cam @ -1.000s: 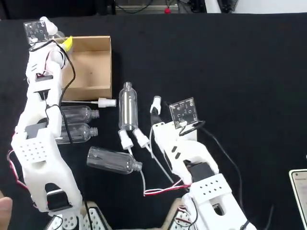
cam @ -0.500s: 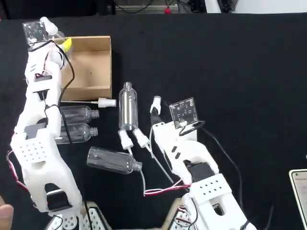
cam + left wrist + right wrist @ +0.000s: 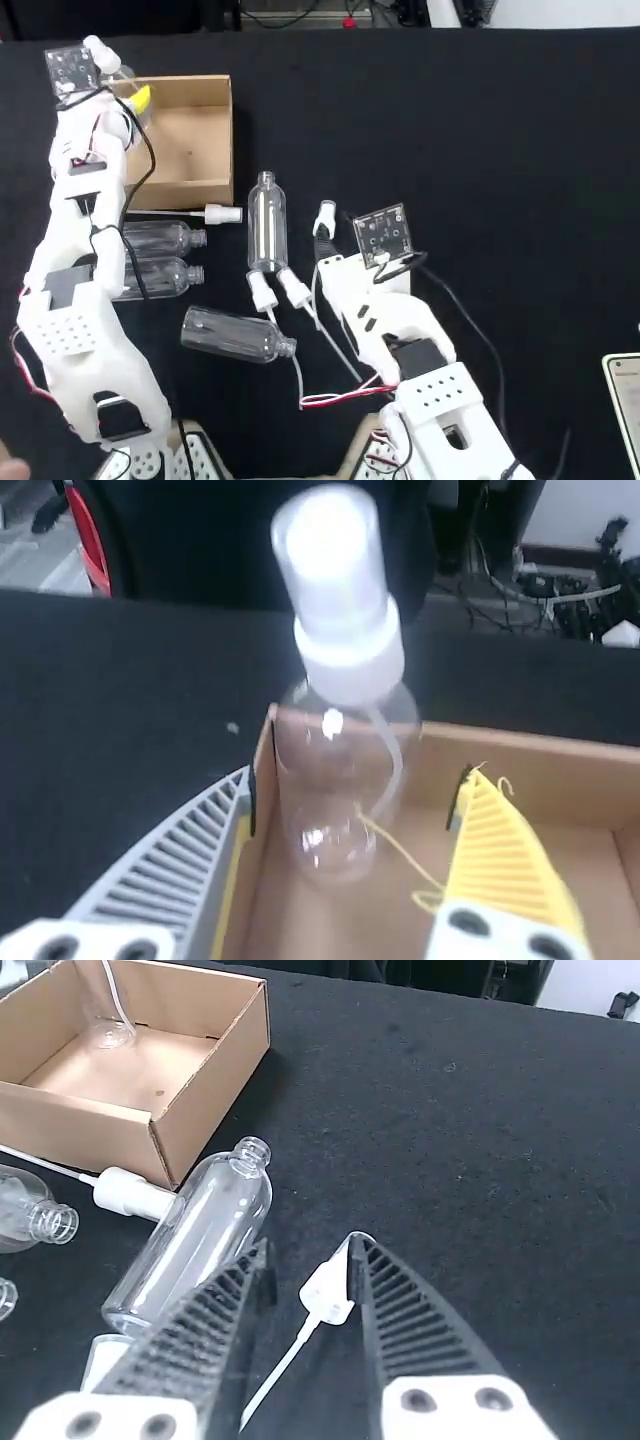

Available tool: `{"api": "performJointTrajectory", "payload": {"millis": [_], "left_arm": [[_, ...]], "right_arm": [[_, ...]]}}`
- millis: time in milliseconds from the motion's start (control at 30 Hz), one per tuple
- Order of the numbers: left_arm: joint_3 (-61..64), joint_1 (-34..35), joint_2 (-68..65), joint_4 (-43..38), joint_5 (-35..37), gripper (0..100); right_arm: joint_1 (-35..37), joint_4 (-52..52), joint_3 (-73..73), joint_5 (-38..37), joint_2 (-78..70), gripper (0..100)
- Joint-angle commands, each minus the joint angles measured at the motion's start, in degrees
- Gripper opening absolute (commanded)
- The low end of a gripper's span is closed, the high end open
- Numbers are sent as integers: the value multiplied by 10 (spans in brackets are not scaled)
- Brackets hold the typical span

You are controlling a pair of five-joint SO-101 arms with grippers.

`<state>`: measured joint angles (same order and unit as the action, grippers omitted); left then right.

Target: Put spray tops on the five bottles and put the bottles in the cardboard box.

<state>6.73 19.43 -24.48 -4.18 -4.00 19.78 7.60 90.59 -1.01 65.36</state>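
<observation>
A clear bottle with a white spray top (image 3: pixel 345 750) stands upright in the far left corner of the cardboard box (image 3: pixel 190 150); the same bottle (image 3: pixel 105 1005) appears in the right wrist view. My left gripper (image 3: pixel 125 92) straddles it, open, with a slim gap on each side. Three bare bottles (image 3: pixel 165 238) (image 3: pixel 160 277) (image 3: pixel 237 335) lie left of centre, and another (image 3: pixel 266 230) lies in the middle. My right gripper (image 3: pixel 305 1280) is part open above the table at a loose spray top (image 3: pixel 328 1295). Other spray tops (image 3: pixel 222 213) (image 3: pixel 262 290) (image 3: pixel 295 288) lie nearby.
The box's near wall faces the lying bottles. The right half of the black table (image 3: pixel 520 180) is bare. A flat white object (image 3: pixel 625 390) sits at the right edge. Cables (image 3: pixel 330 395) trail by the right arm's base.
The left arm has shifted slightly, and its yellow finger has swung a little away from the bottle over the box corner. The right arm and the loose parts have not moved.
</observation>
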Motion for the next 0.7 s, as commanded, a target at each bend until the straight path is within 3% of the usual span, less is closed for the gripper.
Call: {"api": "performJointTrajectory", "payload": {"millis": [0, 233, 367, 667], "left_arm": [[35, -7, 101, 29, 3, 310], [90, -19, 265, 193, 3, 310], [98, -20, 330, 298, -11, 310], [96, -17, 371, 498, -84, 310]], "right_arm": [[-8, -9, -21, -4, -4, 124], [-8, -9, -21, -5, -5, 124], [-6, -9, -22, -44, -4, 124], [-6, -10, -20, -48, -7, 124]]}}
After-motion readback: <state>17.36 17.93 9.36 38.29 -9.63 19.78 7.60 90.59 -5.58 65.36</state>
